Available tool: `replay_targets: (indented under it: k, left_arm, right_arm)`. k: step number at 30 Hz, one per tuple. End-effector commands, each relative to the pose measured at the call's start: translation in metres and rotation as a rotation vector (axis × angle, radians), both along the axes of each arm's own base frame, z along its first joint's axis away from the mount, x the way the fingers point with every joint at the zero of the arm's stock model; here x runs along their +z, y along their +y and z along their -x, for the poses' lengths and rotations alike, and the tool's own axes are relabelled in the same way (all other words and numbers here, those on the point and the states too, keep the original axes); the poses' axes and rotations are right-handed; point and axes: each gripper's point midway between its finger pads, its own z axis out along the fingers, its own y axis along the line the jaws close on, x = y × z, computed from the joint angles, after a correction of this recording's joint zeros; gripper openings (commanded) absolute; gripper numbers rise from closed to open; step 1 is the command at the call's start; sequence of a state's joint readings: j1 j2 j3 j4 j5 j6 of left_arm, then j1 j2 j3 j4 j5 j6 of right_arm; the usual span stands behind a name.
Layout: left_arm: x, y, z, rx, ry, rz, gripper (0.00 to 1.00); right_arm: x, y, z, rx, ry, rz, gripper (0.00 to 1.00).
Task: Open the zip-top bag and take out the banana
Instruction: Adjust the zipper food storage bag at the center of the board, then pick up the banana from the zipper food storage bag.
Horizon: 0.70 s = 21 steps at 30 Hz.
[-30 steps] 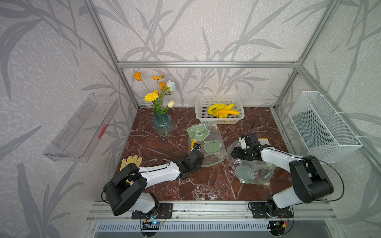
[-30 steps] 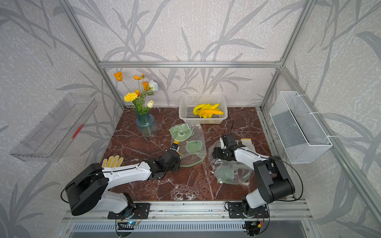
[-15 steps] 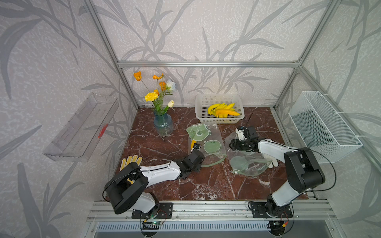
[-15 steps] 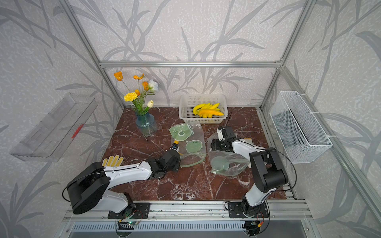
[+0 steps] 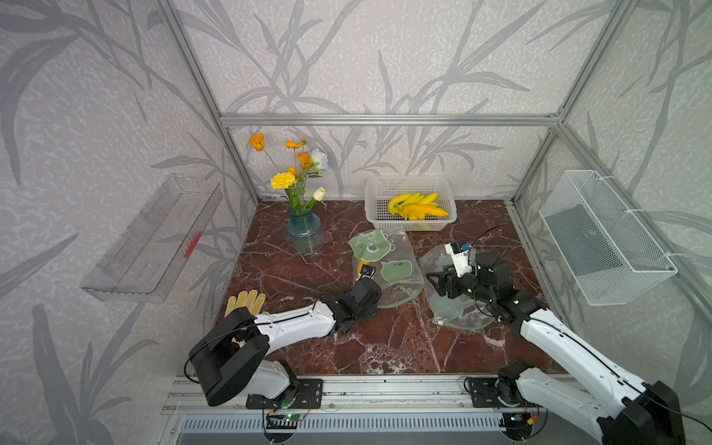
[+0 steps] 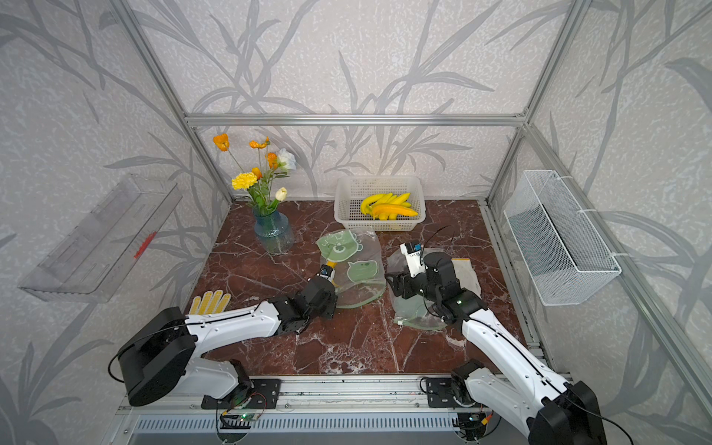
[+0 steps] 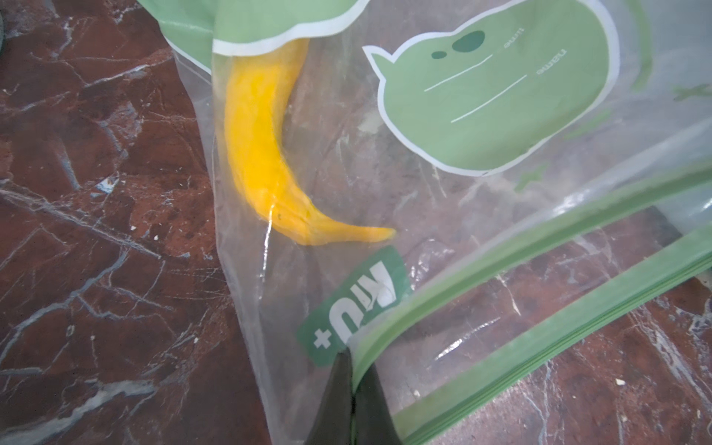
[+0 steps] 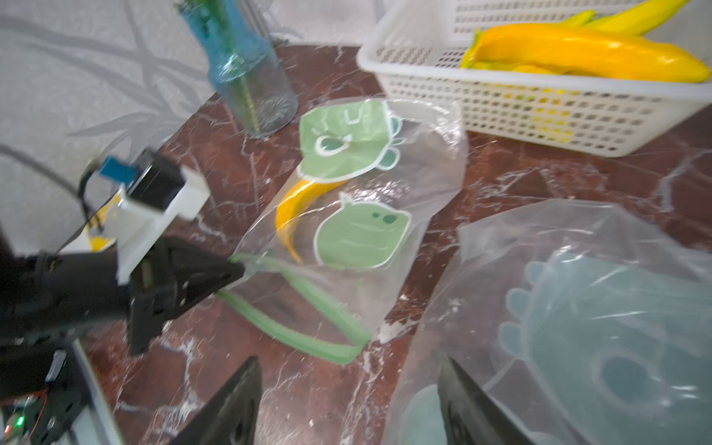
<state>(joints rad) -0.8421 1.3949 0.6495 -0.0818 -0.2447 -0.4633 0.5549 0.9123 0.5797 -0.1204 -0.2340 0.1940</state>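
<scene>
My left arm (image 5: 293, 327) stretches low and forward, left tool (image 7: 351, 370) pinched shut; my right arm (image 5: 570, 346) reaches forward, right tool (image 8: 350, 370) wide open, tips pointing left.

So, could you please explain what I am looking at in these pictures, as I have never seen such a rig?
This is a robot: a left arm and a right arm bolted at the front of a marble table, each ending in a two-fingered gripper. The two wide pictures come from a camera pair overhead; the two close ones come from cameras on the wrists. On the table are a vase, a basket of bananas, a glove and two plastic bags. The left gripper is shut on a corner of the green bag by its zip, which gapes open, with a banana inside. The right gripper is open and empty, raised well above the other bag.
</scene>
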Motion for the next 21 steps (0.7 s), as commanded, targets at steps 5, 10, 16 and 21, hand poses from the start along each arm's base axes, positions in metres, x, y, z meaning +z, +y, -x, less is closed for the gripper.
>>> replay_targets:
  k: [5,10,16,21]
  left_arm:
    - [0.018,-0.007,-0.008,0.000,-0.033,0.030,0.02]
    - [0.020,-0.008,-0.007,-0.008,-0.035,0.043,0.02]
    - [0.019,-0.008,-0.003,-0.016,-0.030,0.069,0.02]
    - [0.023,-0.011,-0.001,-0.028,-0.033,0.086,0.02]
  right_arm:
    - [-0.021,0.044,0.042,0.169,-0.107,-0.038,0.68]
    - [-0.033,0.069,0.040,0.222,-0.103,-0.082,0.65]
    - [-0.049,0.097,0.025,0.276,-0.104,-0.041,0.63]
    - [-0.064,0.115,0.015,0.320,-0.085,-0.009,0.61]
